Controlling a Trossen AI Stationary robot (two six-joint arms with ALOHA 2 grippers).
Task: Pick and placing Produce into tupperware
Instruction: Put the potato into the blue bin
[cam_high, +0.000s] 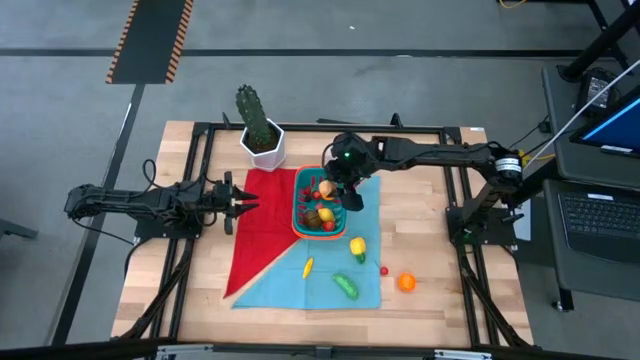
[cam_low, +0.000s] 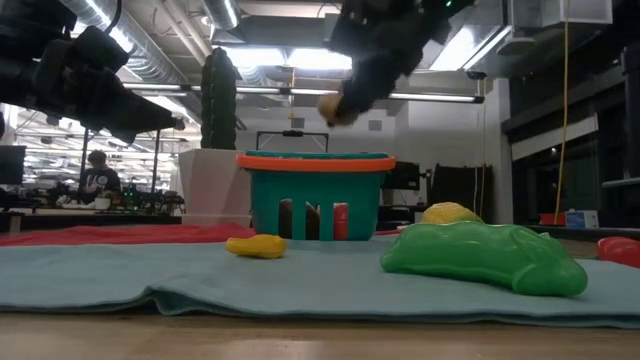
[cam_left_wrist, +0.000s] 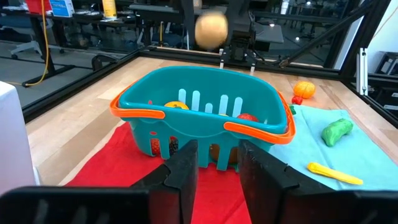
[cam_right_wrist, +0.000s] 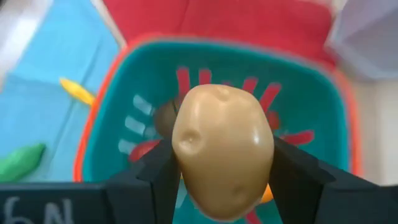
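My right gripper hangs over the teal tupperware, shut on a tan potato, which also shows in the left wrist view. Several produce pieces lie inside the tupperware. It stands where the red cloth meets the blue cloth. On the blue cloth lie a yellow pepper, a yellow banana and a green cucumber. An orange and a small red piece lie on the wood. My left gripper waits at the red cloth's left edge, open and holding nothing. My right gripper pinches the potato by its two opposite sides between its two fingers. The fingers slant down from the table's right side. The potato is lifted clear, above the tupperware's open top.
A tall green cactus in a white pot stands just beyond the tupperware's far left. A black frame borders the wooden table. Bare wood lies at the near left and near right.
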